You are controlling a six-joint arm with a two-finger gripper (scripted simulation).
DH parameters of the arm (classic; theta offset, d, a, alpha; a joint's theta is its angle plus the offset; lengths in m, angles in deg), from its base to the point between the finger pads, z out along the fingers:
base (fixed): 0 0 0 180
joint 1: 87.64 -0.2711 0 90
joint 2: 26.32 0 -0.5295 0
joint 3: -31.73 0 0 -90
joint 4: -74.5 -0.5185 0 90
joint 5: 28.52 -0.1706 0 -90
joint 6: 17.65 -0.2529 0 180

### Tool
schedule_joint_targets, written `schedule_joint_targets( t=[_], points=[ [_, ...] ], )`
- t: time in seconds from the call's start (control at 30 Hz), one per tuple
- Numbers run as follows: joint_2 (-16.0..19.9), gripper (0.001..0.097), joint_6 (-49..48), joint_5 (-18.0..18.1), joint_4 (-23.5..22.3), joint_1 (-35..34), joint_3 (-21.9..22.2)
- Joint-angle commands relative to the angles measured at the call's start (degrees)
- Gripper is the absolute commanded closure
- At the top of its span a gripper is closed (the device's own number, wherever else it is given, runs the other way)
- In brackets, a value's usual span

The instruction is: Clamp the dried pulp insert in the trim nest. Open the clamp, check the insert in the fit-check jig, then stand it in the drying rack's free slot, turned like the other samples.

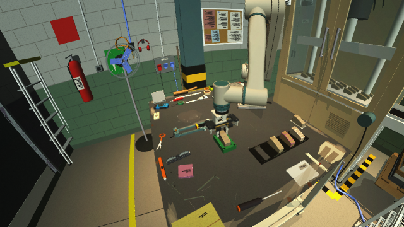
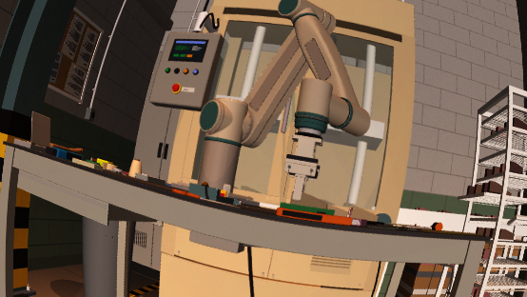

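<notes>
The tan pulp insert [image 1: 224, 137] is partly hidden between my fingers, and from the second side camera I see only its narrow edge [image 2: 297, 190]. It stands just above the green fit-check jig [image 1: 224, 143] at the middle of the table. To the left lies the trim nest with its long clamp [image 1: 189, 128], its bar reaching left. To the right the black drying rack [image 1: 277, 145] holds three upright samples, with its near-left slot empty. My gripper [image 1: 222, 130] hangs straight down over the jig, closed on the insert.
Close left of the jig are orange scissors [image 1: 161, 141], safety glasses [image 1: 178, 156], an orange knife [image 1: 162, 168] and a pink pad [image 1: 185, 171]. A screwdriver [image 1: 257, 201] and a cardboard box [image 1: 200, 217] lie near the front edge. A tan block [image 1: 329, 152] sits right of the rack.
</notes>
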Motion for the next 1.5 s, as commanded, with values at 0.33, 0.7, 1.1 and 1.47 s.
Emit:
schedule_joint_targets(
  t=[0.33,0.7,1.1,1.47],
  points=[
    [0.0,0.0773,0.0,0.0,0.0,0.0,0.0],
    [0.0,0.0553,0.0,0.0,0.0,0.0,0.0],
    [0.0,0.0423,0.0,0.0,0.0,0.0,0.0],
    [0.0,0.0423,0.0,0.0,0.0,0.0,0.0]
  ],
)
